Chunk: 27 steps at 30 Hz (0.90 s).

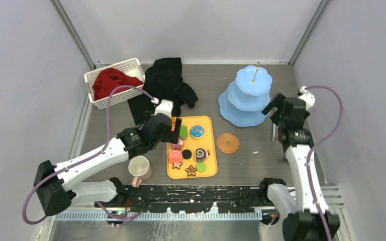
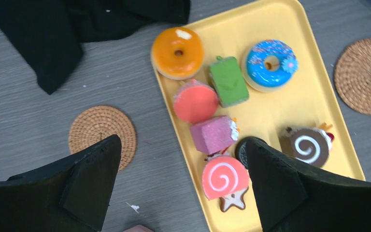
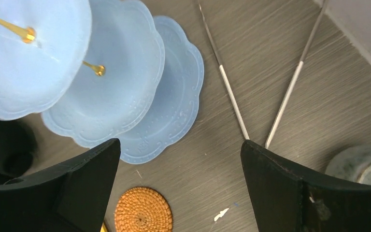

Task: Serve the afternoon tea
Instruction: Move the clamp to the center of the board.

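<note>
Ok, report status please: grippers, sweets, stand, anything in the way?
Both open, empty: left gripper over the tray edge, right gripper beside the stand. Sweets on tray, stand tiers bare. Woven coaster lies between tray and stand.

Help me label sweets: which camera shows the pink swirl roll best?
Left wrist: the pink swirl roll lies close and sharp on the yellow tray, its white spiral clear. Top external shows the roll only as a small pink blob. Right wrist does not show it.
</note>
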Motion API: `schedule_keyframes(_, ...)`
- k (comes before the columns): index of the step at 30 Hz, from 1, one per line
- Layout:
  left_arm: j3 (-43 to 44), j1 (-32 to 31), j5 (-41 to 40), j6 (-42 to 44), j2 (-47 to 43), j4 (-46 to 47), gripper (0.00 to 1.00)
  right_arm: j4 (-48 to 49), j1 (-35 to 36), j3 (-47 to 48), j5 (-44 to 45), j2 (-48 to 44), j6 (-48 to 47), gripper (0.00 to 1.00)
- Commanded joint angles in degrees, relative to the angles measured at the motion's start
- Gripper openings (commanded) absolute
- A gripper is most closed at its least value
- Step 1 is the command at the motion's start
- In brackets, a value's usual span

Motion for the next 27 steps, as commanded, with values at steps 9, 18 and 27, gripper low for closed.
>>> schedule_keyframes(9, -6.0, -0.1, -9.9, -3.7, -8.5, 5.9, 0.99, 2.3, -1.2, 2.7, -4.0, 19.8, -1.0, 0.77)
schedule_keyframes(18, -7.9, -0.1, -10.4, -2.6, -12.8, 4.8, 0.99, 5.5, -6.0, 0.8, 1.4, 26.3, -1.9, 0.57)
schedule_keyframes(27, -6.2, -0.1, -11.4, -1.1, -10.7, 4.4, 0.99, 9.3, -7.7, 4.2, 0.2, 36.9, -6.1, 0.50)
